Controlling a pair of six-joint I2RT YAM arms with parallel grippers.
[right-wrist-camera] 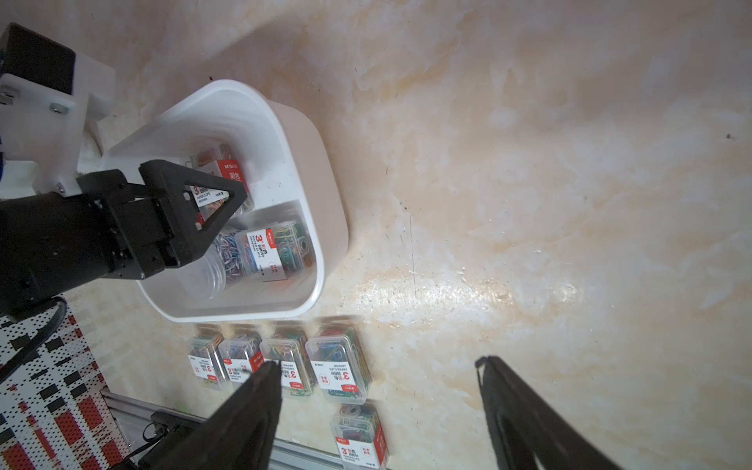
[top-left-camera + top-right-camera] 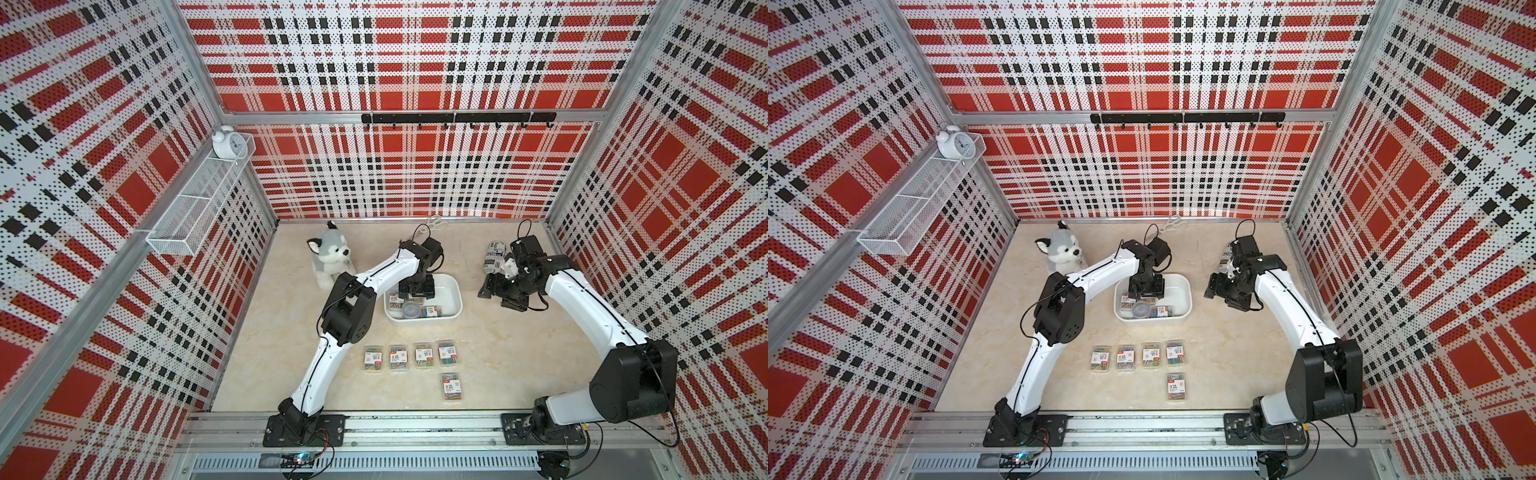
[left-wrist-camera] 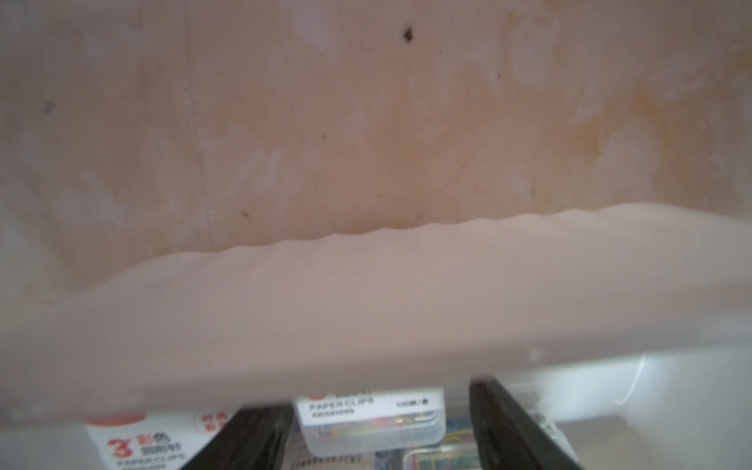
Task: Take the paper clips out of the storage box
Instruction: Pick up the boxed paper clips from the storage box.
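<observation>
Marble-look tabletop: storage box (image 2: pixel 448 293) partly unloaded.
Five cases of paper clips (image 2: pixel 423 355) lie outside; others sit inside. Left gripper (image 3: pixel 374 396) jaws straddle one case, seemingly unclamped; right gripper (image 1: pixel 378 363) spread wide, empty, beside box.

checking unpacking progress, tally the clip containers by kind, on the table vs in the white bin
clear rectangular clip cases on the beige table: 5
clear rectangular cases in the white plastic bin: 3
round clear tub in the bin: 1
total: 9
</observation>
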